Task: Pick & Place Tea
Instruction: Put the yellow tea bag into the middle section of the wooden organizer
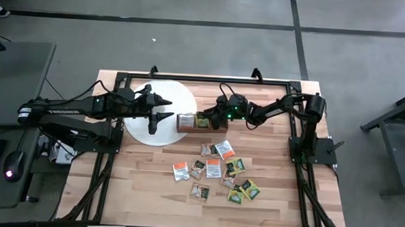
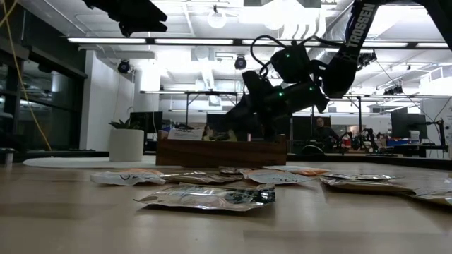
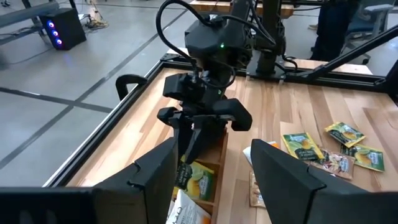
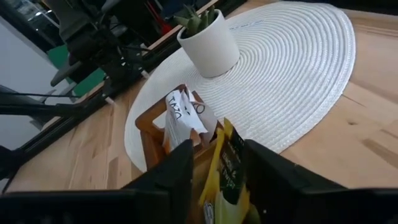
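Several small tea sachets (image 1: pixel 217 170), orange-and-white, green-and-yellow and brownish, lie flat on the wooden table near the brown wooden box (image 1: pixel 186 122); the low view shows the sachets (image 2: pixel 205 197) up close. White sachets (image 4: pixel 180 115) stand in one compartment of the box. My right gripper (image 1: pixel 203 120) hangs over the box, pointing down, opening around a green-and-yellow sachet (image 4: pixel 229 158). My left gripper (image 1: pixel 167 110) is open, above the edge of the white round mat (image 1: pixel 140 128), just left of the box, touching nothing. My right gripper is letting go of the green-and-yellow sachet, its two fingers (image 3: pixel 185 146) still around the upper part (image 4: pixel 225 140). The fingers come from above, slanting down from the table's right. The sachet is below them with its lower part (image 3: pixel 198 180) inside a compartment of the box.
A white pot with a green plant (image 4: pixel 208 40) stands on the mat, close to the box's left end. A black frame (image 1: pixel 204 78) runs along the table's far edge and sides. Bare wood lies toward the near edge (image 1: pixel 151 200).
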Tool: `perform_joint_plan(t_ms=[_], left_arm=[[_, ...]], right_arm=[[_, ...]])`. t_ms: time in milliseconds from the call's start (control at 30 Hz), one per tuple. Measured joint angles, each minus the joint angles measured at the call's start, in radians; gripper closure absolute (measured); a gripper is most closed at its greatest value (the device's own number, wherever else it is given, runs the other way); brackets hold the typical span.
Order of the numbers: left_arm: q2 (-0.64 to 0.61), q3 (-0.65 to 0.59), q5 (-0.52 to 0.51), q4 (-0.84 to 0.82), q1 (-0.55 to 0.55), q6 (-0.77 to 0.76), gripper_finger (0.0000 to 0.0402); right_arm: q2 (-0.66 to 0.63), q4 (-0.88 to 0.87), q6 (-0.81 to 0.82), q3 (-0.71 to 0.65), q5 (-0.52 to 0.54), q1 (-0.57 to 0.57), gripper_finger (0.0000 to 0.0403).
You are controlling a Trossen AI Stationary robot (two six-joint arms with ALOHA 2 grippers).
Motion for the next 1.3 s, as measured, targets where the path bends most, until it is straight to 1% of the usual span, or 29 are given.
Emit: perform_joint_plan(t_ms=[133, 233, 433, 567, 800, 1000, 1100, 1200, 1300], left_arm=[[0.0, 0.0, 0.001, 0.0, 0.0, -0.003, 0.0199], [0.0, 0.0, 0.001, 0.0, 0.0, -0.003, 0.0199], [0.0, 0.0, 0.001, 0.0, 0.0, -0.006, 0.0199], [0.0, 0.0, 0.003, 0.0, 0.0, -0.006, 0.0199], [0.0, 0.0, 0.003, -0.001, 0.0, -0.005, 0.0199], [0.0, 0.0, 0.003, -0.001, 0.0, 0.001, 0.0199], [0.0, 0.0, 0.021, -0.002, 0.0, 0.001, 0.0199], [0.0, 0.0, 0.034, -0.003, 0.0, 0.017, 0.0199], [0.0, 0.0, 0.039, -0.005, 0.0, 0.021, 0.0199]], right_arm=[[-0.01, 0.001, 0.001, 0.0, -0.022, -0.018, 0.0225], [-0.026, 0.0, 0.0, 0.0, -0.053, -0.036, 0.0212], [-0.097, -0.021, -0.013, 0.0, -0.108, -0.067, 0.0209], [-0.182, -0.125, -0.066, 0.0, -0.163, -0.08, 0.0215], [-0.367, -0.46, -0.227, 0.0, -0.231, -0.078, 0.0226], [-0.533, -0.766, -0.297, 0.0, -0.272, -0.077, 0.0224], [-0.608, -0.929, -0.319, 0.0, -0.317, -0.068, 0.0227], [-0.667, -1.099, -0.336, 0.0, -0.353, -0.039, 0.023], [-0.703, -1.242, -0.338, 0.0, -0.374, 0.019, 0.023]])
